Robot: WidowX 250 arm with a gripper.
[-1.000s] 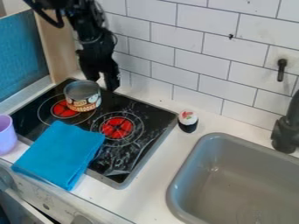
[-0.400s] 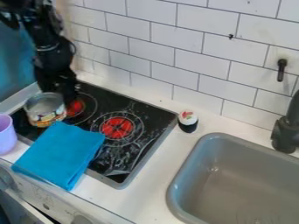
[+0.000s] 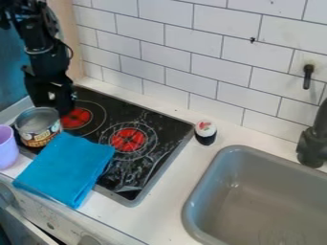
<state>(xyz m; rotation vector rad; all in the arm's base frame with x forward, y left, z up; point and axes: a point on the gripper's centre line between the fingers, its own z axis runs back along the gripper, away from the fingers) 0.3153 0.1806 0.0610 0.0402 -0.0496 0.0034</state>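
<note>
Just behind the can [image 3: 41,136], my gripper [image 3: 53,106] hung released, fingers apart; can's contents unclear. Purple cup [image 3: 7,149] stood beside it.

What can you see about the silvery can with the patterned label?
The short, round silvery can looks like metal, with a rimmed grey top and an orange, black and white label around its side. It stands upright on the left end of the black stovetop, between the light purple cup and the folded blue cloth. The black claw hangs close behind it; I can't tell if they touch.
</note>
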